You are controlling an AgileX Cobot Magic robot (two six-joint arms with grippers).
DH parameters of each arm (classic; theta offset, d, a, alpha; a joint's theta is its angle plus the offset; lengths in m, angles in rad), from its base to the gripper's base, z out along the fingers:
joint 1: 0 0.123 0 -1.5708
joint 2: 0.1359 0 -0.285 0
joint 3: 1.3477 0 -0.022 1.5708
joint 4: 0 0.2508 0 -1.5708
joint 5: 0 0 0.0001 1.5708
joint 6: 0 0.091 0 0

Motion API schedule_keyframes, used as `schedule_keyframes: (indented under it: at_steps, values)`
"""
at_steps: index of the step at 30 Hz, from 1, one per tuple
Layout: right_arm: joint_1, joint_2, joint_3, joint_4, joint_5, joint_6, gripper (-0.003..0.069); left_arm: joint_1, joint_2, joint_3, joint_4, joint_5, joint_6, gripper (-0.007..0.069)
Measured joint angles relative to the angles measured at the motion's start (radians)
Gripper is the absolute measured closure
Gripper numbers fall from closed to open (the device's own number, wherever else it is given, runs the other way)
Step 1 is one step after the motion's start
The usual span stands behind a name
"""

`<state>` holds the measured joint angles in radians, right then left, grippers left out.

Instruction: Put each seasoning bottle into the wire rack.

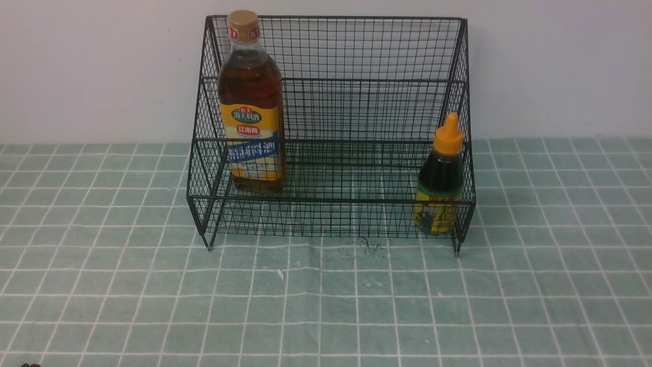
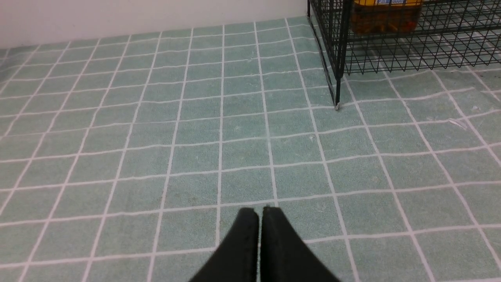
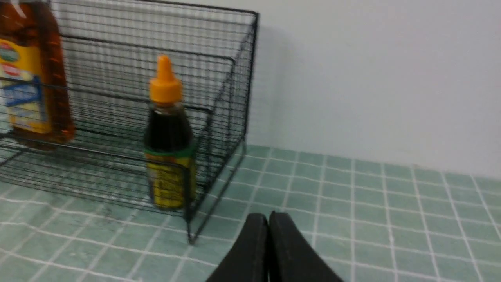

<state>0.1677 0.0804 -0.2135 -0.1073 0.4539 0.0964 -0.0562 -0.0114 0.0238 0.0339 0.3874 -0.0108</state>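
Rack of black wire mesh (image 1: 356, 102) fills the upper middle of the front view, standing on short legs on the green checked surface (image 1: 326, 306) against a pale wall. Inside it, at the left end, the tall amber bottle (image 1: 251, 109) with a tan cap and yellow-blue label stands upright; at the right end of the lower front tier the small dark bottle (image 1: 440, 178) with an orange nozzle cap stands upright behind the front mesh. No arm shows in this view. In the left wrist view the left tool (image 2: 260, 213) sits at the bottom centre, its black fingers pressed together and empty, over bare checked cloth; the rack's corner leg and the amber bottle's base lie at upper right. In the right wrist view the right tool (image 3: 269, 219) at bottom centre is likewise pressed together and empty, with the dark bottle inside the rack's corner at centre left.
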Motion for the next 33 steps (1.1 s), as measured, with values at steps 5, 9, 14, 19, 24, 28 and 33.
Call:
schedule_keyframes:
  at_steps: [5,9,14,19,24,28,33]
  values:
    - [-0.104,-0.086,0.183,0.039,-0.023,0.000,0.0663,0.000,0.000,0.000,0.000,0.000,0.000,0.0631]
    - [-0.120,-0.092,0.229,0.073,-0.043,0.000,0.0663,0.000,0.000,0.000,0.000,-0.001,0.000,0.0631]
    - [-0.120,-0.093,0.231,0.084,-0.055,0.000,0.0663,0.000,0.000,0.000,0.000,-0.001,0.000,0.0631]
    - [-0.120,-0.093,0.231,0.084,-0.057,0.000,0.0663,0.000,0.000,0.000,0.000,-0.001,0.000,0.0631]
    - [-0.120,-0.093,0.231,0.085,-0.057,0.000,0.0663,0.000,0.000,0.000,0.000,-0.001,0.000,0.0631]
    - [-0.120,-0.093,0.231,0.086,-0.058,-0.004,0.0663,0.000,0.000,0.000,0.000,-0.001,0.000,0.0631]
    - [-0.120,-0.093,0.231,0.086,-0.058,-0.004,0.0663,0.000,0.000,0.000,0.000,-0.001,0.000,0.0631]
